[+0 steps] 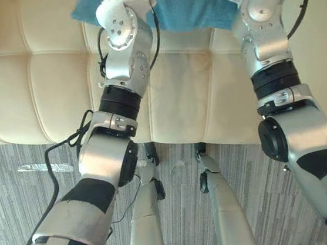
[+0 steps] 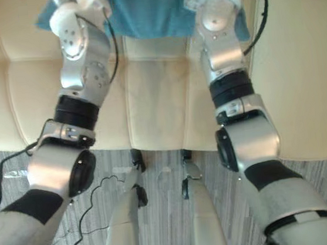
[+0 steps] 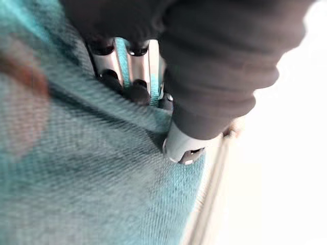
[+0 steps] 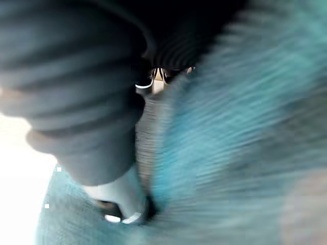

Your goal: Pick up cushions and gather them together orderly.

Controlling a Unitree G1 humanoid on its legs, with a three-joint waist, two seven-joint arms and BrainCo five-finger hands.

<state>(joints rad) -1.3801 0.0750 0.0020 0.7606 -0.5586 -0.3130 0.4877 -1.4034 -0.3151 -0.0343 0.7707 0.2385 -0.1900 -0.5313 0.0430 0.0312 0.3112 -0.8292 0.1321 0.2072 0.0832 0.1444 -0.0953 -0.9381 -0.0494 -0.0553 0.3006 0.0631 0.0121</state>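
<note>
Left hand: opening, letting go of the cushion. The silver, dark-tipped fingers were against the cloth on one side. The rounded thumb was opposite them, with a ridge of fabric between.
Right hand: grip could not be determined. Its dark ribbed cover blocked most of its own wrist view, and a silver part of the hand lay against the cushion's cloth.
Cushion material: teal cloth with a plain, fine weave, the threads showing close up. It was soft and dented under the left hand.
Cushion position: on the far part of the sofa seat. Both arms reached to it, the left at its left portion and the right at its right portion.
Sofa: cream with a smooth, leather-like surface, stitched into squarish padded panels with sunken seams. The centre panel between the arms carried a yellowish discolouration.
Floor: grey with a streaked, lined pattern, directly in front of the sofa.
Strip: pale, thin and flat, lying on the floor near the sofa's front edge, on the robot's left.
</note>
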